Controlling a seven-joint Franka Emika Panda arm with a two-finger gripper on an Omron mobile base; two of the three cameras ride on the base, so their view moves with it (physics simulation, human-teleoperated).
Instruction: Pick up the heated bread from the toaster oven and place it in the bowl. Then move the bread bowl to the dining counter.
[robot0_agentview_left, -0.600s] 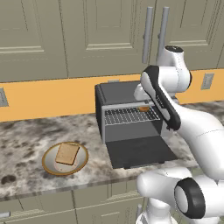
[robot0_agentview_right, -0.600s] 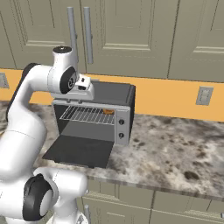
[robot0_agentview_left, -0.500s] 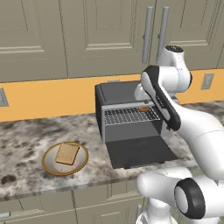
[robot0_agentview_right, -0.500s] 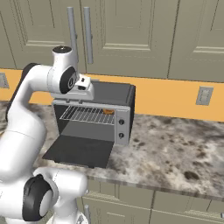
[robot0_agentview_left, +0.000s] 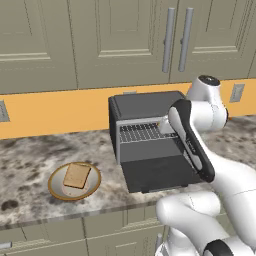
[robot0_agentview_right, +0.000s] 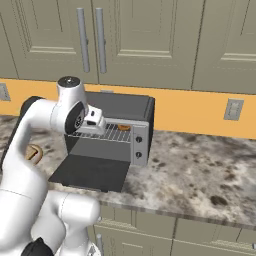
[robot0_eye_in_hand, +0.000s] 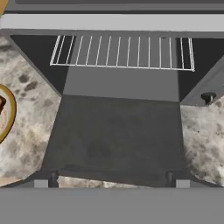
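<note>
The toaster oven (robot0_agentview_left: 142, 107) (robot0_agentview_right: 122, 107) stands on the worktop with its door (robot0_agentview_left: 155, 172) (robot0_eye_in_hand: 113, 135) dropped flat. The heated bread (robot0_agentview_right: 124, 128) is a small orange-brown piece on the right of the wire rack (robot0_eye_in_hand: 122, 52). My gripper (robot0_agentview_right: 100, 129) (robot0_agentview_left: 165, 126) is open and empty. It hovers just in front of the oven mouth, above the door and left of the bread. The bowl (robot0_agentview_left: 56, 186) (robot0_eye_in_hand: 8, 114) sits left of the oven.
A flat toast slice (robot0_agentview_left: 76, 175) lies in the bowl. The oven's knobs (robot0_agentview_right: 138, 147) face out on its right front. An orange wall strip (robot0_agentview_left: 55, 112) and closed upper cabinets (robot0_agentview_left: 125, 35) back the stone worktop (robot0_agentview_right: 200, 170), which runs bare to the right.
The arm has come down, lowering the hand from above the oven's top edge to the level of its opening. The jaws stay open; the oven, bread and bowl have not moved.
</note>
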